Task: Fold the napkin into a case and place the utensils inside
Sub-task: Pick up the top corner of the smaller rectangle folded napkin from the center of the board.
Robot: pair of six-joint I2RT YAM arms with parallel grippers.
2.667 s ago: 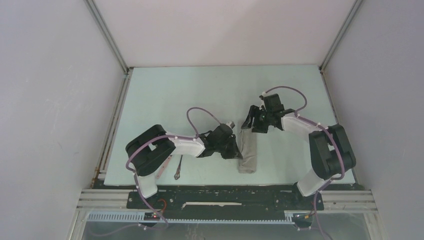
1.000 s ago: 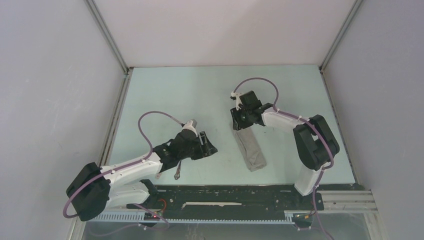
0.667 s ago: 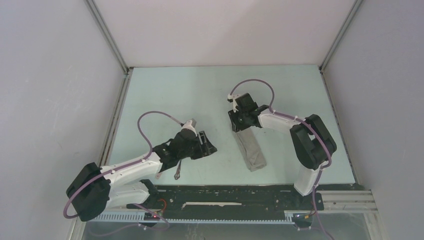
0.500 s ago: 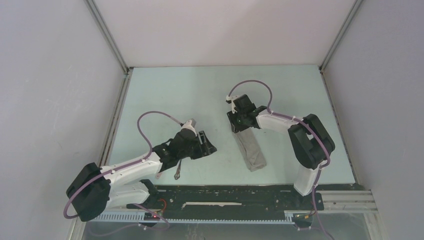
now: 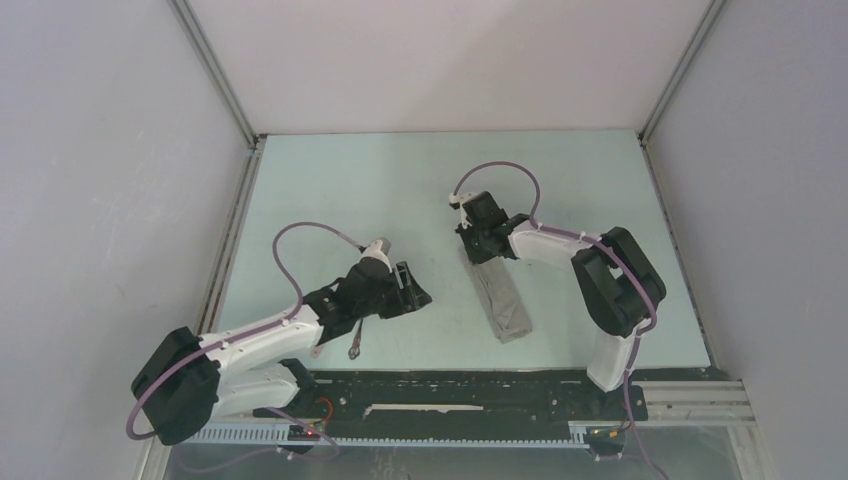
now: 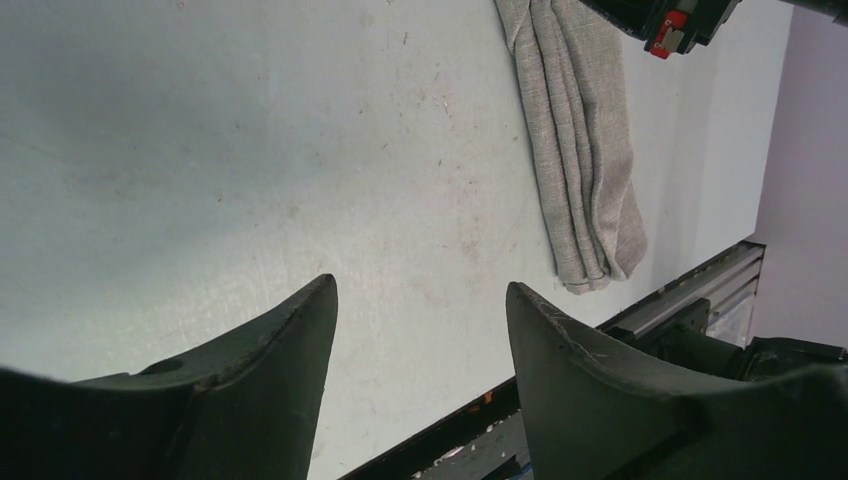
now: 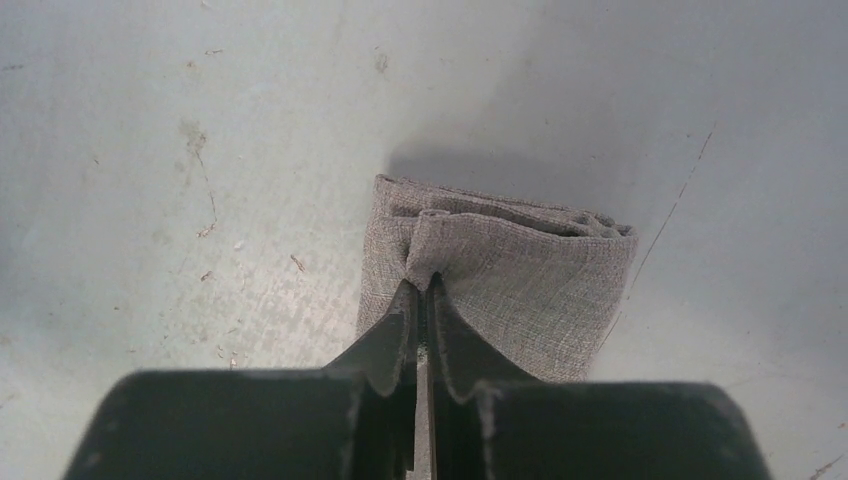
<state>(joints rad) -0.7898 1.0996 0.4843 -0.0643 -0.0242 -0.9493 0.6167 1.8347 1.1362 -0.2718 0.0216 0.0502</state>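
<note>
Right wrist view: we see the right gripper (image 7: 420, 288) pressed together on a small raised tuck of grey cloth at one short end of the case (image 7: 520, 290).
Right gripper hold: the fingertips meet with only the thin fold between them, and the cloth puckers up around the pinch.
Left gripper: the left gripper (image 6: 420, 300) is spread wide, holds nothing and touches nothing, and we see bare counter (image 6: 250, 150) between its fingers.
Case: it lies flat on the counter as a narrow oblong, right of the middle, slanting from the right gripper at its far end back toward the near edge.
Utensils: we make out one slim utensil (image 5: 356, 345) and the pinkish end of another near the front edge, beside the left arm and well apart from the case; we cannot tell whether the slim one is the spoon or the fork.
Only the top external view shows: both arms together and the utensils.
Only the left wrist view shows: the lengthwise folds along the case and its rounded near end.
Only the right wrist view shows: the stacked layers at the pinched end.
</note>
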